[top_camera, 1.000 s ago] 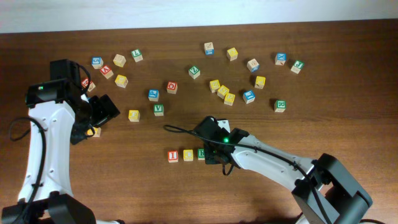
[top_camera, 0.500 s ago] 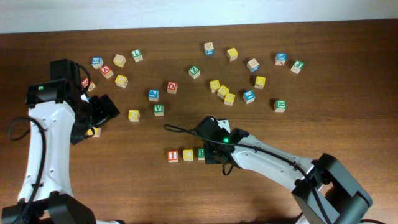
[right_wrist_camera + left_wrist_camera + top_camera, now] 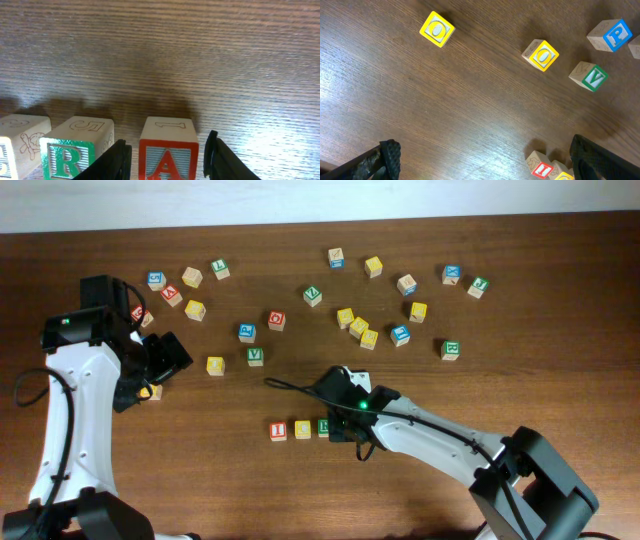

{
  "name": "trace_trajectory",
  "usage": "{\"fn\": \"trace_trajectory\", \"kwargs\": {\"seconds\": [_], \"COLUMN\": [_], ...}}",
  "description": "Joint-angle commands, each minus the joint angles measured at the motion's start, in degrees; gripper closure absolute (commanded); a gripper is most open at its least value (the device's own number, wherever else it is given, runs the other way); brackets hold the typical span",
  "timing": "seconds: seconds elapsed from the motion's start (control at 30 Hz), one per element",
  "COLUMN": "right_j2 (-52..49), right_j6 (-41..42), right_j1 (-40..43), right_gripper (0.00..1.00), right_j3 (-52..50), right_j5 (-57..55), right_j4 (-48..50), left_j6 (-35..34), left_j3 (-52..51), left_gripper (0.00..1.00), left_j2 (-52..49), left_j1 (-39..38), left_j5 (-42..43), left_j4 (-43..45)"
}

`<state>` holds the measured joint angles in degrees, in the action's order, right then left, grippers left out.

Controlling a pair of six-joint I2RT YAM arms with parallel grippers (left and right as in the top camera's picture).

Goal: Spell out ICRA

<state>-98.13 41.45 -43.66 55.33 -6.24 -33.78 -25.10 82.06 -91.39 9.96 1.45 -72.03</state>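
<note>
A row of blocks lies at the front middle: red I (image 3: 278, 430), yellow C (image 3: 302, 429), green R (image 3: 324, 427). My right gripper (image 3: 347, 430) covers the spot just right of R. In the right wrist view its fingers (image 3: 166, 162) straddle a red A block (image 3: 168, 145) that stands beside the R (image 3: 70, 150), with small gaps on both sides, so it is open. My left gripper (image 3: 163, 360) is open and empty above bare table at the left (image 3: 485, 160); the I (image 3: 541, 167) shows at its lower right.
Several loose letter blocks are scattered across the back half, among them yellow O blocks (image 3: 437, 29) (image 3: 540, 54), a green V (image 3: 589, 76) and a blue P (image 3: 610, 35). A yellow block (image 3: 152, 391) lies under the left arm. A cable (image 3: 285, 387) trails from the right arm.
</note>
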Motion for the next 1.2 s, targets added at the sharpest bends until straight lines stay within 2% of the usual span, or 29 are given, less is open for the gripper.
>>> {"fn": "trace_trajectory", "kwargs": {"seconds": [0.0, 0.2, 0.3, 0.4, 0.47, 0.53, 0.63, 0.73, 0.8, 0.83, 1.0, 1.17], "right_j2": [-0.59, 1.92, 8.35, 20.22, 29.22, 35.50, 39.74, 39.74, 39.47, 39.47, 36.57, 25.97], "right_j6": [-0.70, -2.08, -2.03, -2.01, -1.97, -1.99, -1.95, 0.98, 4.00, 4.09, 4.11, 4.52], "right_j1": [-0.09, 0.24, 0.24, 0.22, 0.22, 0.17, 0.17, 0.17, 0.24, 0.28, 5.11, 6.25], "right_gripper": [0.59, 0.59, 0.56, 0.37, 0.21, 0.17, 0.17, 0.15, 0.03, 0.02, 0.02, 0.02], "right_j3": [3.41, 13.51, 19.02, 20.06, 20.06, 20.04, 19.87, 19.74, 18.49, 17.86, 15.58, 14.95], "right_j5": [-3.28, -6.69, -9.90, -10.56, -10.51, -10.34, -10.27, -10.32, -10.40, -11.26, -11.74, -9.66], "right_j4": [-2.08, -13.81, -22.71, -29.44, -34.80, -38.82, -44.46, -46.66, -45.77, -45.03, -43.25, -41.90], "left_j6": [-0.52, -0.52, -0.52, -0.52, -0.52, -0.52, -0.52, -0.52, -0.52, -0.52, -0.52, -0.52], "left_j3": [0.11, 0.11, 0.11, 0.11, 0.11, 0.11, 0.11, 0.11, 0.11, 0.11, 0.11, 0.11], "left_gripper": [0.01, 0.01, 0.01, 0.01, 0.01, 0.01, 0.01, 0.01, 0.01, 0.01, 0.01, 0.01], "left_j2": [0.24, 0.24, 0.24, 0.24, 0.24, 0.24, 0.24, 0.24, 0.24, 0.24, 0.24, 0.24], "left_j1": [0.33, 0.33, 0.33, 0.33, 0.33, 0.33, 0.35, 0.33, 0.33, 0.33, 0.33, 0.33], "left_j5": [-0.22, -0.22, -0.22, -0.22, -0.22, -0.22, -0.24, -0.22, -0.22, -0.22, -0.22, -0.22], "left_j4": [-0.07, -0.07, -0.07, -0.07, -0.04, -0.07, -0.04, -0.07, -0.07, -0.07, -0.07, -0.07]}}
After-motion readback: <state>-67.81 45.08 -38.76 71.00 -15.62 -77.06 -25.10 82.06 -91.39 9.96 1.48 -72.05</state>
